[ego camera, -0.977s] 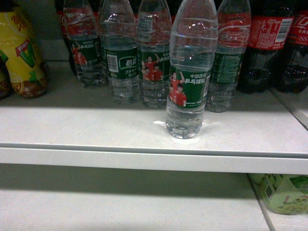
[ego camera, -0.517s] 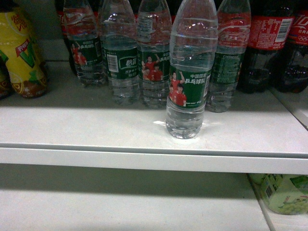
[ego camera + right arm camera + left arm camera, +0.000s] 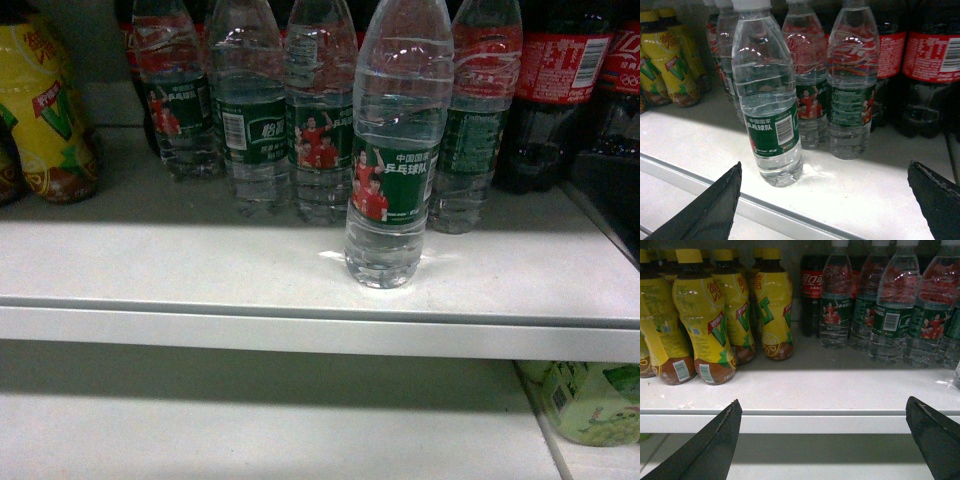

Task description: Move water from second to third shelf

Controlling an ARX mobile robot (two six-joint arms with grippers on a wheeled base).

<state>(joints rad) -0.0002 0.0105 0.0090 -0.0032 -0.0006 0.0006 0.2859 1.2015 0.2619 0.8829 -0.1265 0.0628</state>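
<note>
A: Creeping in at the right edge of the head view since a moment ago, a dark shape; the water bottle itself not shifting at all.

B: Probably the right arm arriving. Seeing the right gripper with fingers spread wide, clamping nothing?

A: Yes, gaping. Bottle standing upright ahead of it, inside the gap but crowding its left finger, well clear of the right one.

B: And the left gripper?

A: Also gaping, holding nothing, facing the yellow drink bottles ahead and to its left; the target barely showing at its far right.

B: Worrying about that offset, then. Pushing straight forward, likely clipping the bottle with the left finger.

A: And tipping it, standing alone near the front lip of the shelf, so possibly toppling off the edge.

B: Or shoving it back into the row of like bottles just behind, beyond the gripper.

A: Closing too low on thin ribbed plastic also risking a squeeze and a slip while lifting.
</note>
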